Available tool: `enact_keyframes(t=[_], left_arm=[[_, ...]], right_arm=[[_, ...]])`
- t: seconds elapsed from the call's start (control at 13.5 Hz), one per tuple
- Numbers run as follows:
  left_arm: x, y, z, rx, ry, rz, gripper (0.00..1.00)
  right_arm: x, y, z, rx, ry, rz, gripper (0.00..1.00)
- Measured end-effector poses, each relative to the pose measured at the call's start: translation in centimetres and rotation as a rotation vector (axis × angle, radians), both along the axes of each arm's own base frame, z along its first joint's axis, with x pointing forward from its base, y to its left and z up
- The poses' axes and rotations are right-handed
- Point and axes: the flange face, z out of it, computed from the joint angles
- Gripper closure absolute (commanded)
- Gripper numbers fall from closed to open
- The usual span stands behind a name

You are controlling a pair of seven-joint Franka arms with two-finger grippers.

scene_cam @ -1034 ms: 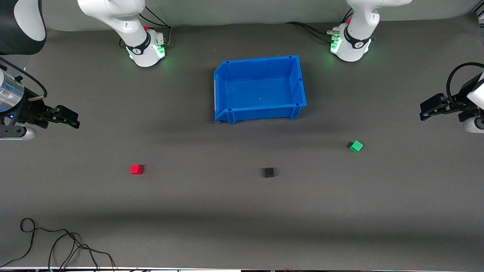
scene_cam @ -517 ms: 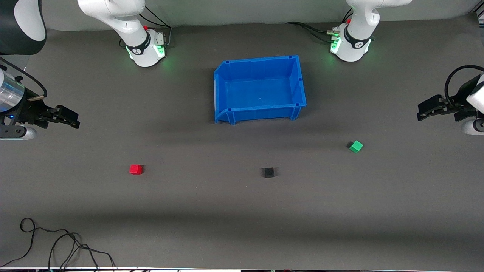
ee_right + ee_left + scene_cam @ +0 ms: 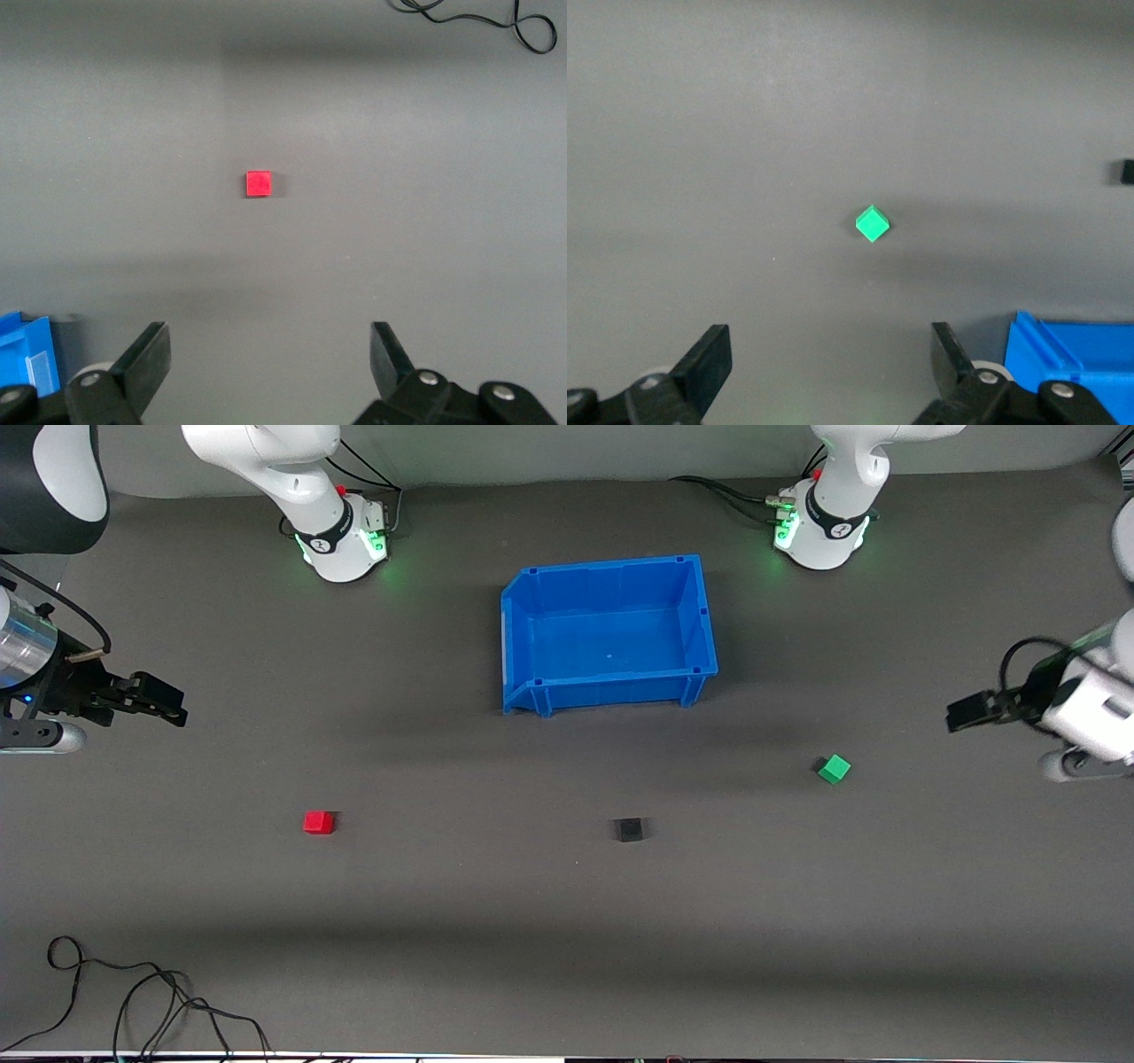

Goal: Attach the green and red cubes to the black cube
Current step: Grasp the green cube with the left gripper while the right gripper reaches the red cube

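The green cube [image 3: 834, 769] sits on the grey mat toward the left arm's end; it also shows in the left wrist view [image 3: 872, 223]. The black cube [image 3: 629, 830] lies mid-table, nearer the front camera than the blue bin, and shows at the edge of the left wrist view [image 3: 1125, 172]. The red cube [image 3: 318, 822] lies toward the right arm's end and shows in the right wrist view [image 3: 259, 183]. My left gripper [image 3: 966, 715] [image 3: 831, 354] is open and empty, in the air at the left arm's end. My right gripper [image 3: 168, 701] [image 3: 270, 354] is open and empty, waiting at its end.
A blue bin [image 3: 609, 635], empty, stands between the two bases; its corner shows in both wrist views [image 3: 1072, 350] [image 3: 27, 350]. A loose black cable [image 3: 133, 1001] lies at the table's front corner at the right arm's end.
My left gripper has moved inward from the table's end toward the green cube and turned. The right arm and all three cubes have not moved.
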Motion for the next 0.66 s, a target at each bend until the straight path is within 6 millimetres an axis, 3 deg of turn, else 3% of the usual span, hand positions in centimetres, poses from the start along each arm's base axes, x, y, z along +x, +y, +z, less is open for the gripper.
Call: enact_keyframes(t=[0.3, 0.66], left_arm=[[0.0, 0.0, -8.4, 0.023, -0.003, 0.199, 0.02], [-0.3, -3.1, -18.1, 0.078, 0.031, 0.520, 0.03]], right_arm=[[0.0, 0.1, 0.0, 0.000, 0.001, 0.001, 0.00], [0.0, -0.1, -0.3, 0.000, 0.007, -0.002, 0.00]])
